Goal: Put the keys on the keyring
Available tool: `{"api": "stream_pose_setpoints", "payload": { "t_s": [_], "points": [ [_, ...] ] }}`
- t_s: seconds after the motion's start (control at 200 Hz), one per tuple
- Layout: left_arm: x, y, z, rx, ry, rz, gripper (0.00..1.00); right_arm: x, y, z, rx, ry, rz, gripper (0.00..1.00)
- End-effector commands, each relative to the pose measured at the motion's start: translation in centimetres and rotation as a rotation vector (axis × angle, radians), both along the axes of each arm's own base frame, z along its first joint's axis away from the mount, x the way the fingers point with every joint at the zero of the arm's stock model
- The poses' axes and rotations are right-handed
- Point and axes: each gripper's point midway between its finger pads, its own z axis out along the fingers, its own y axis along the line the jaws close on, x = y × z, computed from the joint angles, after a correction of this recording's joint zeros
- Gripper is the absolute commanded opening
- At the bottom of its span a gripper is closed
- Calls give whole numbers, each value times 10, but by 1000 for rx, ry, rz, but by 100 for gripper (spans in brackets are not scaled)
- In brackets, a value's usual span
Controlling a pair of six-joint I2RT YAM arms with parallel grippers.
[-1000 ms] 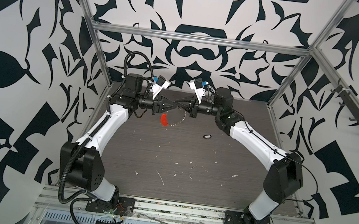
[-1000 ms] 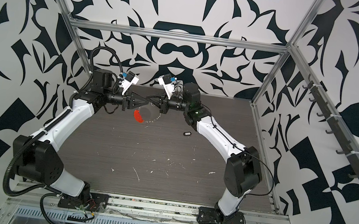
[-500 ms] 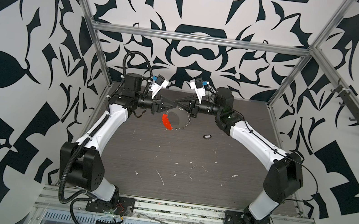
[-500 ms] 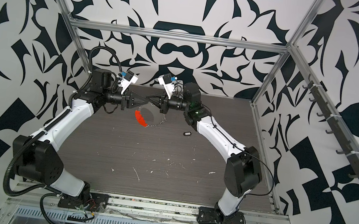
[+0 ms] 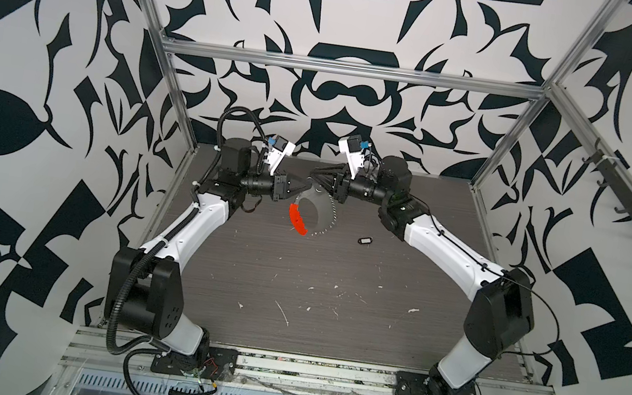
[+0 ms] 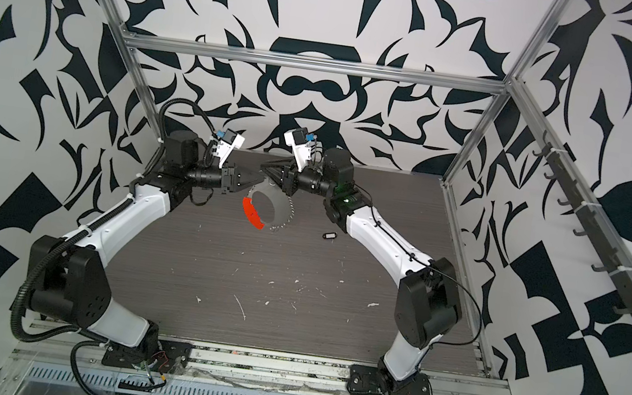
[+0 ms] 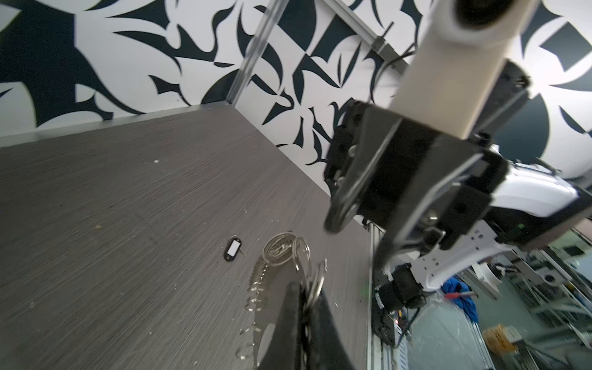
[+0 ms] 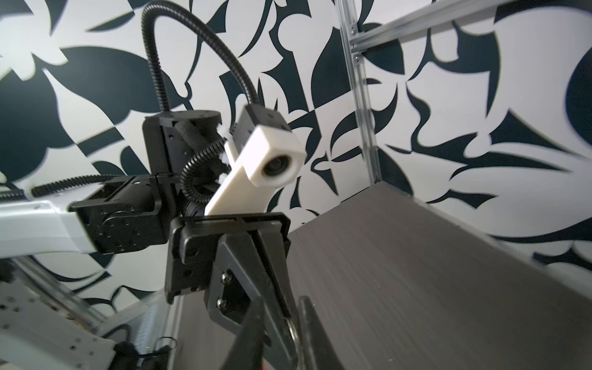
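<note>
keyring point(image 5: 324, 211) hangs lengthwise down from the left gripper point(image 5: 306, 186).

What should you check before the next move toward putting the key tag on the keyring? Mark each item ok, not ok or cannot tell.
1. The left gripper is shut on the keyring: ok.
2. The right gripper is open, free to fetch: ok.
3. The key tag lies flat on the table, unobstructed: ok.
4. The key tag is threaded on the keyring: not ok.
5. The keyring's lower end is clear of the table: cannot tell.
</note>
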Motion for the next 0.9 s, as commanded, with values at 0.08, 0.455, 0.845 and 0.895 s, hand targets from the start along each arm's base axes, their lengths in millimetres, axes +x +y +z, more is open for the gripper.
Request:
{"api": "stream_pose_setpoints", "payload": {
  "t_s": [0.08,0.455,0.845,0.895],
  "points": [
    [8,6,28,-112,-52,103,0,-18,-22,66,114,-153,-71,29],
    [11,5,53,-263,-30,121,0,2,-9,33,53,140,58,16],
    [10,5,57,-272,-30,131,0,9,1,36,99,173,100,9],
    [11,5,57,-272,-30,133,0,9,1,35,100,173,103,10]
  ]
}}
